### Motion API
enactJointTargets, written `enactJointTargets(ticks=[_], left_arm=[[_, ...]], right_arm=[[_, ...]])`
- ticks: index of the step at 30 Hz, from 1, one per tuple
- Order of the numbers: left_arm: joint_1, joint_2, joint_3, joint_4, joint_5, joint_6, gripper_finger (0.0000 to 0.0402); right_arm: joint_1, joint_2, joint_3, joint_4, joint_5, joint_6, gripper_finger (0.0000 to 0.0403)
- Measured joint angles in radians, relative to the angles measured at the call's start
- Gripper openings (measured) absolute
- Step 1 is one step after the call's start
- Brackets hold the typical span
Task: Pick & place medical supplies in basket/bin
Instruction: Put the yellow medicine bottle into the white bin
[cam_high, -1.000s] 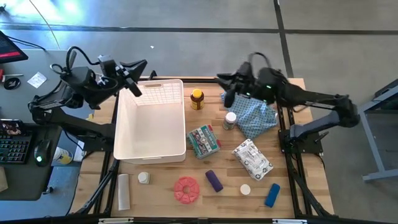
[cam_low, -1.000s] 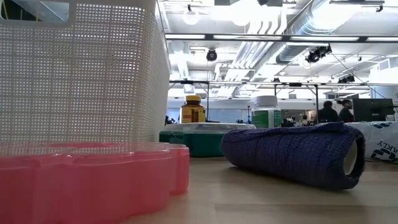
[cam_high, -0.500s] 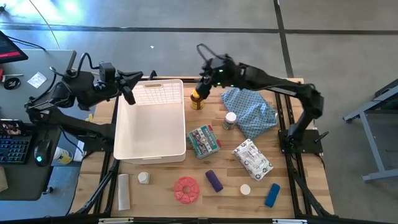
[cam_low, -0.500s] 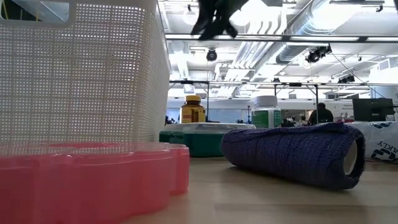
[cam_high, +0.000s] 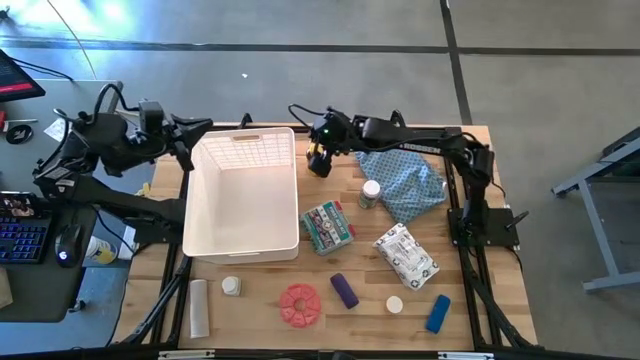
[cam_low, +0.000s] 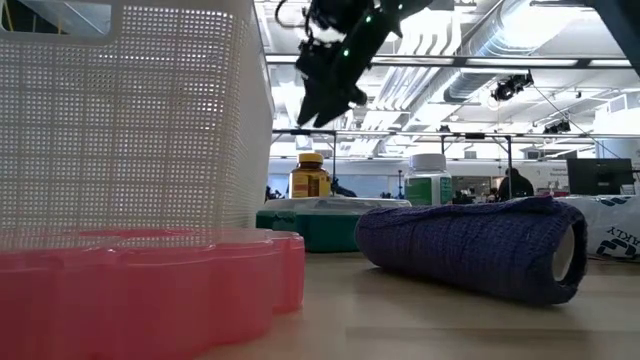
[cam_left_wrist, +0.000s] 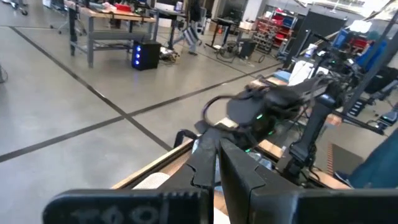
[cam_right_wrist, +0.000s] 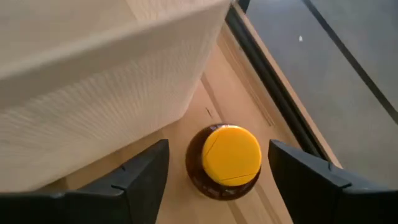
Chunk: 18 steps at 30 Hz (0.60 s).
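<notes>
No legible label on amber bottle (cam_right_wrist: 224, 160) between right gripper's (cam_right_wrist: 219, 177) spread fingers (cam_right_wrist: 142, 180).

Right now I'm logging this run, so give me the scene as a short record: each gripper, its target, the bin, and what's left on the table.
right gripper: open, fingers either side of and above the amber bottle, not yet touching it
amber bottle: upright, yellow cap, beside the bin's far right corner
left gripper: shut, waiting by the bin's far left corner
bin: white, nothing visible inside
on table: green-white packet, white packet, purple cylinder, blue cylinder, red disc
</notes>
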<state>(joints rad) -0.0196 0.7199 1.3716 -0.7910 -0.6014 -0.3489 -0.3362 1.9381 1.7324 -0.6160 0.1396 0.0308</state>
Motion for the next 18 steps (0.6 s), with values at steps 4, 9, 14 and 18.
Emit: enactJointTargets(ticks=[4,9,14,18], left_arm=[[0.0,0.0,0.0,0.002,0.012,0.0,0.0058],[0.0,0.019,0.0,0.002,-0.012,0.0,0.0058],[0.0,0.054,0.0,0.003,-0.06,0.0,0.0058],[0.0,0.078,0.0,0.001,-0.06,-0.043,0.0058]], right_arm=[[-0.02,0.025,0.0,-0.003,0.0,0.004,0.0268],[-0.068,0.049,0.0,-0.003,-0.062,-0.01,0.0268],[-0.1,0.054,0.0,0.008,-0.135,-0.023,0.0268],[-0.098,0.054,-0.011,0.053,-0.141,-0.076,0.0268]])
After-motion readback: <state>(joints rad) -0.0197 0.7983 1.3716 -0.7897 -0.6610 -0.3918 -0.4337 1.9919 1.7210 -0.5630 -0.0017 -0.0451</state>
